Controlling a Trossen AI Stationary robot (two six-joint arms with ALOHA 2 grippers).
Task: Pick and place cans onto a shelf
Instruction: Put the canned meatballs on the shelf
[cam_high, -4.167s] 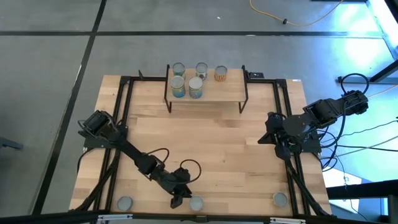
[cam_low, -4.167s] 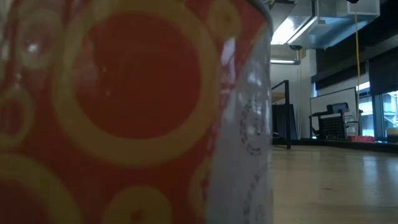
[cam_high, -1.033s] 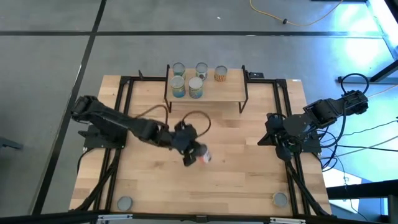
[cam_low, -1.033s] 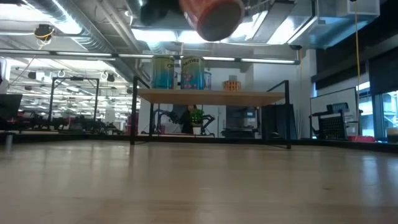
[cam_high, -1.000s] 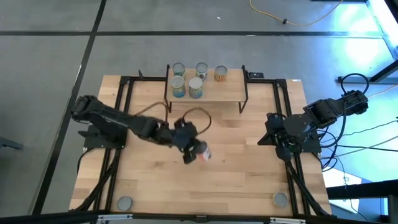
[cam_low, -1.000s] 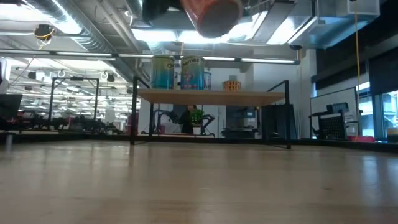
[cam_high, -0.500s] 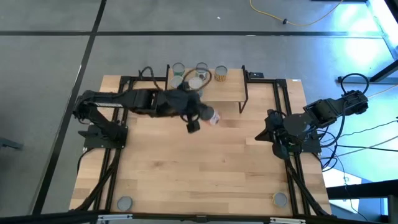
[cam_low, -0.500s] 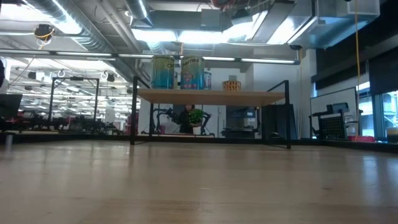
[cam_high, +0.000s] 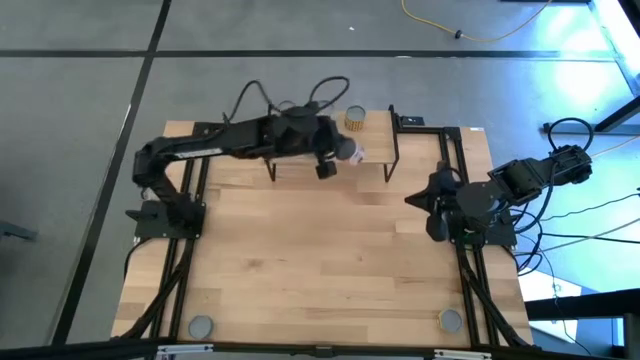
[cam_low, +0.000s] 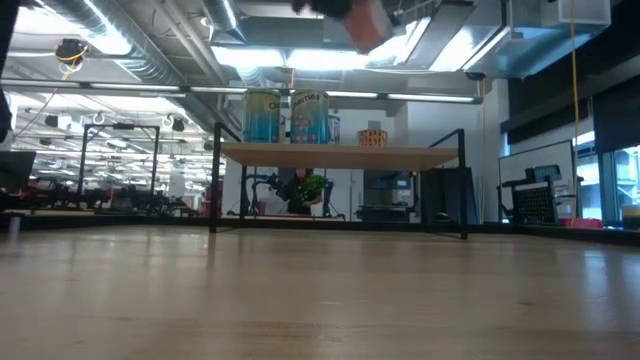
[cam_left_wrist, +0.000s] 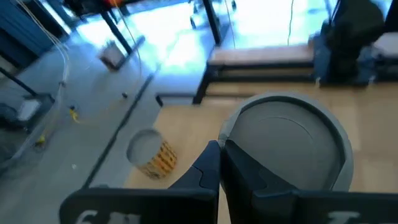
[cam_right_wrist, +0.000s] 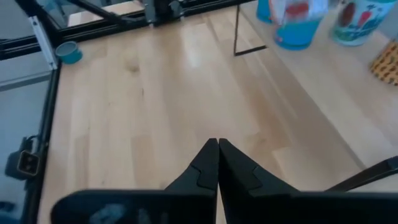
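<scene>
My left gripper (cam_high: 333, 160) reaches over the shelf (cam_high: 375, 150) and is shut on a red can (cam_high: 347, 150), whose grey round top (cam_left_wrist: 292, 146) faces the left wrist camera. In the low view this can (cam_low: 365, 22) hangs tilted, high above the shelf board (cam_low: 340, 153). Two blue cans (cam_low: 262, 117) (cam_low: 310, 117) and an orange-patterned can (cam_high: 354, 120) stand upright on the shelf. My right gripper (cam_high: 437, 226) waits shut at the table's right side, with nothing in it. My left gripper has the red can at the rim of its grey top (cam_left_wrist: 229, 138), and the can lies beside the closed fingers (cam_left_wrist: 249, 180). The fingers themselves cover the exact place of contact. They come from the table's left, slanting downward. The can is lifted clear and tilted.
Two more cans stand near the table's front edge, one at the left (cam_high: 201, 326) and one at the right (cam_high: 450, 321). The shelf's black legs (cam_high: 394, 160) stand on the far part of the tabletop (cam_high: 330, 260). A black frame runs along both table sides.
My left gripper has carried the red can from near the table's front edge toward the far edge and upward, to over the shelf, rolling as it went. The can stays clear of everything. My right gripper has swung a little at the wrist in place.
</scene>
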